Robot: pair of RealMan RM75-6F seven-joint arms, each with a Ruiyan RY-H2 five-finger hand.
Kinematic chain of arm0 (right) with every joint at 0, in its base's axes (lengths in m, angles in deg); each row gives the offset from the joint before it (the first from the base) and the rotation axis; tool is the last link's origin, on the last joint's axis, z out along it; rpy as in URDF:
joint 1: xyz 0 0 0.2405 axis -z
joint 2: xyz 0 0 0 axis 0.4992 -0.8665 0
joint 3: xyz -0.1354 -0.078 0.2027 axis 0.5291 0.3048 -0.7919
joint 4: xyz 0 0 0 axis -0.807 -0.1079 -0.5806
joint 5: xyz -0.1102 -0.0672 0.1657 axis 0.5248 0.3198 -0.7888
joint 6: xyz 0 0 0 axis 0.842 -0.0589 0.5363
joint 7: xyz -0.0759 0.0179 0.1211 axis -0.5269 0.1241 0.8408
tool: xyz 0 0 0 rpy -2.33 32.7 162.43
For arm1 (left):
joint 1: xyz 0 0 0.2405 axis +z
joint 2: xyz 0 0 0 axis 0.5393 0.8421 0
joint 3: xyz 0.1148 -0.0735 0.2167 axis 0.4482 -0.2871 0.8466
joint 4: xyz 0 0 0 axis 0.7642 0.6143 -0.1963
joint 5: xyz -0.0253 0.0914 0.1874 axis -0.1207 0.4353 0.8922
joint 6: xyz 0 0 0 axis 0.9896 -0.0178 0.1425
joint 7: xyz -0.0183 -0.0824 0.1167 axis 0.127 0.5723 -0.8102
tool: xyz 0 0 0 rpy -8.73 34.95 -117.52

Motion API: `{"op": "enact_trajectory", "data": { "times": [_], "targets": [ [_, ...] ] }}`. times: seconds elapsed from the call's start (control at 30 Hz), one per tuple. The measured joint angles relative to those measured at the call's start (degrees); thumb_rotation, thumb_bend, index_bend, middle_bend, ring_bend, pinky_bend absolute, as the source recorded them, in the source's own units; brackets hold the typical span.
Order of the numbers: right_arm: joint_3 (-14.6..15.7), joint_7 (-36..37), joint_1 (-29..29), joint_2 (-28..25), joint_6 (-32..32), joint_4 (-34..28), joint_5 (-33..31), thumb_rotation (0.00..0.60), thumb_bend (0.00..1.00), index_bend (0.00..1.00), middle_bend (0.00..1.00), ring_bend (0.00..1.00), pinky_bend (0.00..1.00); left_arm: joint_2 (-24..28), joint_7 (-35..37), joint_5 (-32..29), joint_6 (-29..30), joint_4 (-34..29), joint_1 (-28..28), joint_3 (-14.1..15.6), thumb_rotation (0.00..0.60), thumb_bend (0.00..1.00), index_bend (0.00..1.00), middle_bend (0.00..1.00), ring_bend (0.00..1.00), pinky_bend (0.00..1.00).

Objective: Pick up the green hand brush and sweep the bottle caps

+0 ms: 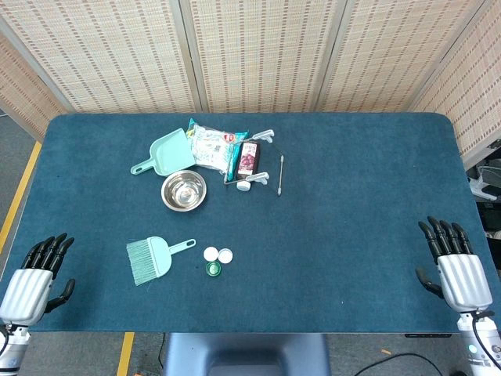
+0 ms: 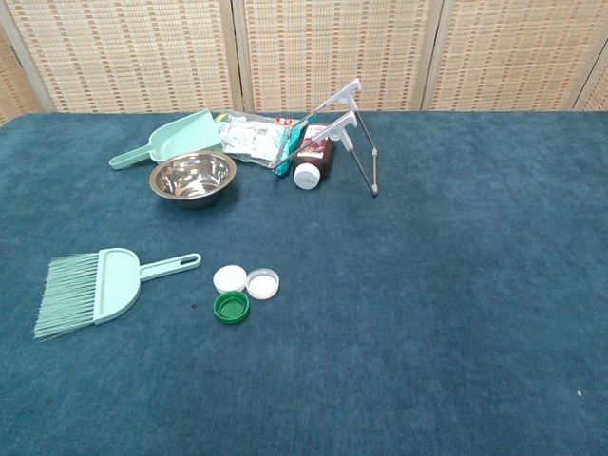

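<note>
The green hand brush (image 1: 153, 258) (image 2: 95, 290) lies flat on the blue table, bristles to the left and handle pointing right. Just right of its handle sit three bottle caps: two white caps (image 1: 218, 254) (image 2: 246, 281) and a green cap (image 1: 214, 269) (image 2: 231, 307). My left hand (image 1: 35, 278) hovers at the table's front-left edge, fingers apart, holding nothing. At the front-right edge my right hand (image 1: 455, 268) is the same, open and empty. Both hands are far from the brush and do not show in the chest view.
A green dustpan (image 1: 166, 152) (image 2: 175, 138), a steel bowl (image 1: 183, 189) (image 2: 193, 177), a snack bag (image 1: 213, 146), a dark bottle (image 1: 247, 160) (image 2: 313, 163) and a folding metal stand (image 2: 356, 133) sit at the back centre-left. Woven screens stand behind the table (image 1: 352, 204).
</note>
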Motion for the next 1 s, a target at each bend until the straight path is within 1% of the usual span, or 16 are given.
{"op": "enact_trajectory", "data": {
  "times": [0.1, 0.17, 0.2, 0.27, 0.33, 0.37, 0.43, 0.53, 0.63, 0.77, 0.87, 1.0],
  "targets": [
    [0.1, 0.0, 0.1, -0.1, 0.1, -0.1, -0.1, 0.600, 0.25, 0.00, 0.00, 0.00, 0.00, -0.5, 0.0, 0.0, -0.1, 0.0, -0.2, -0.2, 0.600, 0.41, 0.00, 0.00, 0.00, 0.13],
    [0.0, 0.2, 0.2, -0.3, -0.1, -0.2, -0.1, 0.600, 0.25, 0.00, 0.00, 0.00, 0.00, -1.3, 0.4, 0.3, -0.1, 0.4, -0.6, -0.4, 0.600, 0.40, 0.00, 0.00, 0.00, 0.18],
    [0.0, 0.3, 0.2, -0.4, -0.3, -0.2, -0.1, 0.600, 0.25, 0.00, 0.00, 0.00, 0.00, -1.7, 0.9, 0.3, -0.2, 0.7, -0.8, -0.5, 0.600, 0.40, 0.00, 0.02, 0.02, 0.23],
    [-0.1, 0.5, 0.4, -0.5, -0.7, -0.3, 0.0, 0.600, 0.25, 0.00, 0.00, 0.00, 0.00, -3.0, 2.7, 0.5, -0.8, 1.3, -1.7, -1.0, 0.600, 0.39, 0.02, 0.06, 0.09, 0.33],
    [-0.1, 0.5, 0.4, -0.5, -0.8, -0.3, 0.1, 0.600, 0.25, 0.00, 0.00, 0.00, 0.00, -4.6, 4.4, 0.6, -1.8, 2.1, -2.9, -1.5, 0.600, 0.38, 0.07, 0.12, 0.22, 0.46],
    [-0.1, 0.6, 0.4, -0.6, -0.7, -0.3, 0.1, 0.600, 0.25, 0.00, 0.00, 0.00, 0.00, -5.8, 5.0, 0.6, -2.6, 2.6, -3.9, -1.9, 0.600, 0.38, 0.09, 0.14, 0.26, 0.49],
    [-0.1, 0.6, 0.4, -0.6, -0.4, -0.2, -0.2, 0.600, 0.25, 0.00, 0.00, 0.00, 0.00, -7.0, 4.7, 0.6, -3.5, 3.1, -5.0, -2.5, 0.600, 0.37, 0.12, 0.19, 0.38, 0.60],
    [-0.2, 0.5, 0.3, -0.6, -0.3, -0.1, -0.4, 0.600, 0.25, 0.00, 0.00, 0.00, 0.00, -9.1, 2.5, 0.2, -4.9, 3.2, -6.5, -3.2, 0.600, 0.36, 0.13, 0.21, 0.49, 0.74],
    [-0.3, 0.2, 0.4, -0.5, -0.6, -0.2, -0.5, 0.600, 0.25, 0.00, 0.00, 0.00, 0.00, -10.4, -1.1, -0.8, -7.9, 1.9, -8.0, -3.5, 0.600, 0.36, 0.15, 0.23, 0.56, 0.78],
    [-0.3, -0.2, 0.6, -0.4, -0.9, -0.4, -0.4, 0.600, 0.25, 0.00, 0.00, 0.00, 0.00, -13.5, -6.7, -3.8, -12.2, 0.2, -10.3, -4.2, 0.600, 0.35, 0.18, 0.27, 0.57, 0.78],
    [-0.4, -0.2, 0.6, -0.4, -0.9, -0.4, -0.4, 0.600, 0.25, 0.00, 0.00, 0.00, 0.00, -15.4, -7.8, -7.1, -15.5, -0.5, -12.1, -5.0, 0.600, 0.35, 0.18, 0.27, 0.59, 0.78],
    [-0.4, -0.3, 0.6, -0.4, -0.6, -0.3, -0.7, 0.600, 0.25, 0.00, 0.00, 0.00, 0.00, -18.1, -10.2, -9.4, -17.8, -0.3, -14.3, -6.1, 0.600, 0.35, 0.18, 0.27, 0.61, 0.79]
  ]
}}
